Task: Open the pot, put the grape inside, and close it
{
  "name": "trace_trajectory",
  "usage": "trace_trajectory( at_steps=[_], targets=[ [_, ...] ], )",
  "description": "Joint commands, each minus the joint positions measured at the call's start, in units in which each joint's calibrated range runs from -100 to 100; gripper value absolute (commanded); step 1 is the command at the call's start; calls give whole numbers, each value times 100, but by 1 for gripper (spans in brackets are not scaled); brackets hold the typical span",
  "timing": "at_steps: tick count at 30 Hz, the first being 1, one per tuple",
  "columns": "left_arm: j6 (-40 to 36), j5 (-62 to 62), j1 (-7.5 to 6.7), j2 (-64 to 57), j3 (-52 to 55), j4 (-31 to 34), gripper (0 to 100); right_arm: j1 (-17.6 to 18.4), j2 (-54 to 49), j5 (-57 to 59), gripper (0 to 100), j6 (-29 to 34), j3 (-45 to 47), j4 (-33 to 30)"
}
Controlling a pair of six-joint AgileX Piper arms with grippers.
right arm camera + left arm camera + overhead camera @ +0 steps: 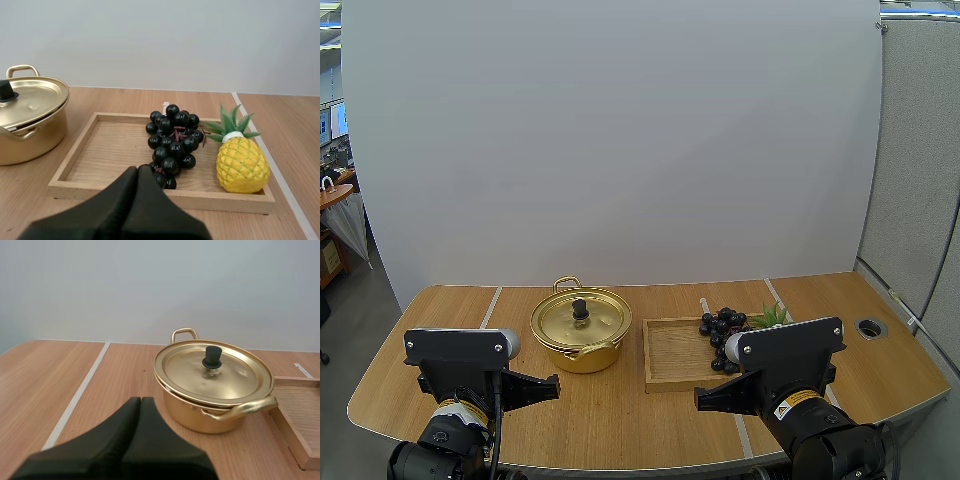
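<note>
A gold pot stands on the table with its lid on, a black knob at the lid's middle. To its right a bunch of dark grapes lies in a wooden tray. My left gripper is shut on nothing, raised and short of the pot's near side. My right gripper is shut on nothing, at the tray's near edge in front of the grapes.
A small toy pineapple lies in the tray right of the grapes. A white line runs along the table left of the pot. A round cable hole sits near the table's right edge.
</note>
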Motion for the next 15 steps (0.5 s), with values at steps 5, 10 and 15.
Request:
trace_trajectory(
  at_steps=[5,10,15],
  targets=[
    [-44,-144,-16,-19,-263,64,0,-19,-41,-159,0,-31,4,124],
    [-44,245,-16,-19,-1088,64,0,-19,-41,40,0,-31,-560,135],
    [-21,588,-16,-19,-1970,64,0,-19,-41,983,0,-31,-1551,144]
  ],
)
